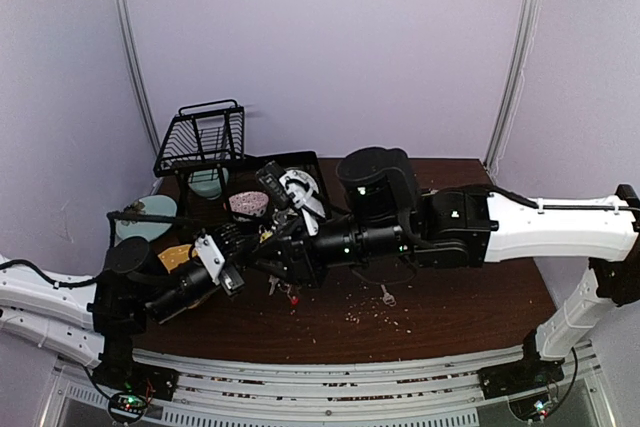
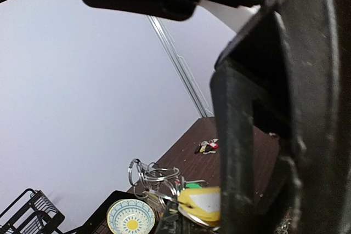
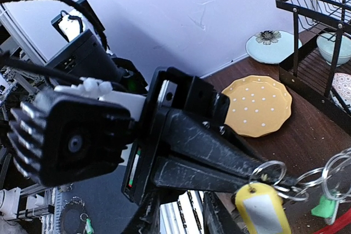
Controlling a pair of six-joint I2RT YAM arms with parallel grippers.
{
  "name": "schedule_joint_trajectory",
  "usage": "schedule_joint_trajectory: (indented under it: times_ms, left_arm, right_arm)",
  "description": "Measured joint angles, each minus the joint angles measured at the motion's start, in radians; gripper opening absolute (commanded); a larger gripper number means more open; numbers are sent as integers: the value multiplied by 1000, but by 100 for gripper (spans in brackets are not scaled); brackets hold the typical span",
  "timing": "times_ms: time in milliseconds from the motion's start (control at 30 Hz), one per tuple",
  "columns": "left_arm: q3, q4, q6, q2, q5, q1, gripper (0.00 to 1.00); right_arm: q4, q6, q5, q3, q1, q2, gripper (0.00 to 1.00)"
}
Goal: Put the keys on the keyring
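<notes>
At the left of the brown wooden tabletop (image 1: 450, 317) lie a round pale teal plate (image 1: 145, 217) and a yellow plate (image 3: 260, 105) with white dots and a wavy rim. Both are near a black wire rack (image 1: 205, 142). The left hand (image 3: 251, 170), of scuffed black plastic, has its fingers pressed narrow on one thin silver ring of the keyring (image 2: 149, 176), which is held up above the tabletop. From this ring hang more shiny linked rings, a flat yellow plastic tag (image 3: 260, 207), a green tag (image 3: 326, 207) and a red piece cut off by the frame edge. The right hand (image 1: 283, 255) meets it in a dark tangle, and I cannot tell if it is open or closed. Farther right, small keys (image 2: 207, 146) with red and yellow heads lie on the wood, too small to count.
</notes>
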Motion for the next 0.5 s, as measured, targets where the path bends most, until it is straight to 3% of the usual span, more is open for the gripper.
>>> schedule_joint_trajectory:
  times_ms: [333,500]
  left_arm:
    - [-2,100,-16,0,5,0,0]
    - [-10,112,-18,-2,18,0,0]
  right_arm:
    - [1,-16,-58,0,9,-8,29]
    - [6,-47,-174,0,8,-39,29]
